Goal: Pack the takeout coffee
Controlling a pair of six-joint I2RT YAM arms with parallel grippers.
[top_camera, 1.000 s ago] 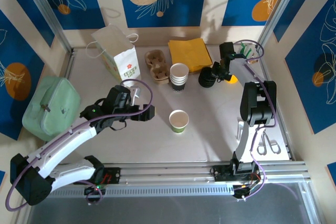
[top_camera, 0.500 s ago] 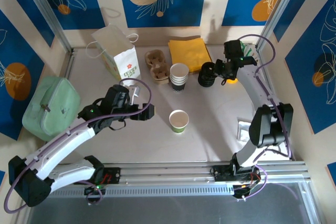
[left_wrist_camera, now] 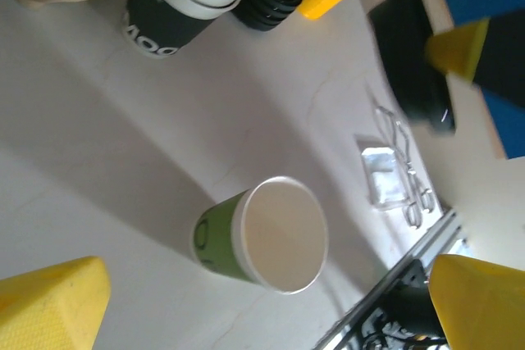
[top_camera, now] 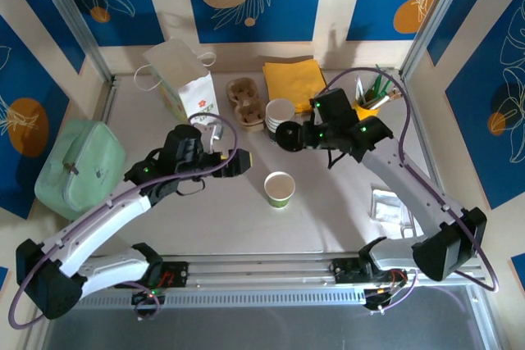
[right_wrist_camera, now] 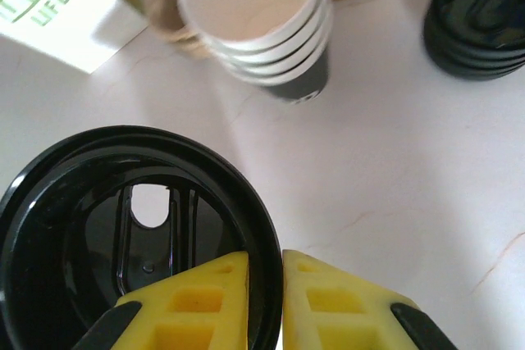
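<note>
Pale counter (top_camera: 328,211) in a blue-walled booth: your right gripper (right_wrist_camera: 265,272) pinches a black lid (right_wrist_camera: 74,202); left gripper (top_camera: 239,161) gapes empty. Lidding step, likely: align it over the centre-frame cup (top_camera: 280,188).

The black lid (right_wrist_camera: 82,202) runs off the right wrist view's left and bottom edges, and the right gripper (right_wrist_camera: 264,266) covers part of its near rim. The stack of cups (left_wrist_camera: 168,10) is cut by the left wrist view's top edge; the clear packets (top_camera: 390,206) on the desk (top_camera: 328,202) are too small to identify.
</note>
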